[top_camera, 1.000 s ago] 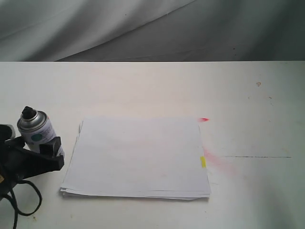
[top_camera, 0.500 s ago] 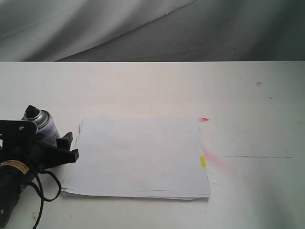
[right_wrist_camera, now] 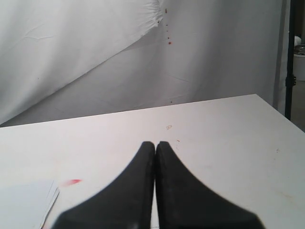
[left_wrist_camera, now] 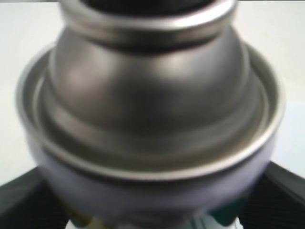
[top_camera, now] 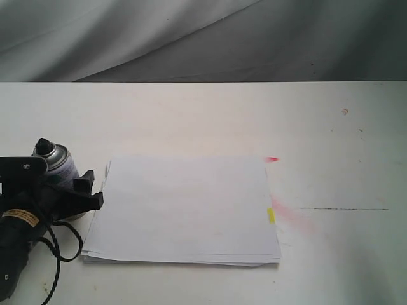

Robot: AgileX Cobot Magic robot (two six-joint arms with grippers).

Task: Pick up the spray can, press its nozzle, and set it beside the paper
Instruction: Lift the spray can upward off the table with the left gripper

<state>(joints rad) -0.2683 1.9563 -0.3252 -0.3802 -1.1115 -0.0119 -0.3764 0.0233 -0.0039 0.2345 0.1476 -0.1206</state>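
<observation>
The spray can (top_camera: 57, 162) stands at the table's left side, just left of the paper (top_camera: 184, 206). Its black nozzle (top_camera: 42, 146) and silver shoulder rise above my left gripper (top_camera: 71, 189), which is partly open round the can's body and hides most of the label. In the left wrist view the can's silver dome (left_wrist_camera: 152, 95) fills the picture, with a dark finger (left_wrist_camera: 24, 200) at each side of it. My right gripper (right_wrist_camera: 155, 144) is shut and empty, above the table, and does not appear in the exterior view. A corner of the paper (right_wrist_camera: 24, 202) lies near it.
Red spray marks (top_camera: 289, 213) stain the table by the paper's right edge, with a small red dash (top_camera: 272, 159) at its far right corner. A yellow tab (top_camera: 271, 215) sits on that edge. Grey cloth (top_camera: 191, 38) hangs behind the table.
My left gripper has nudged the can to the right, closer to the paper's left edge, and come down slightly. The can's tilt looks about the same as before.
</observation>
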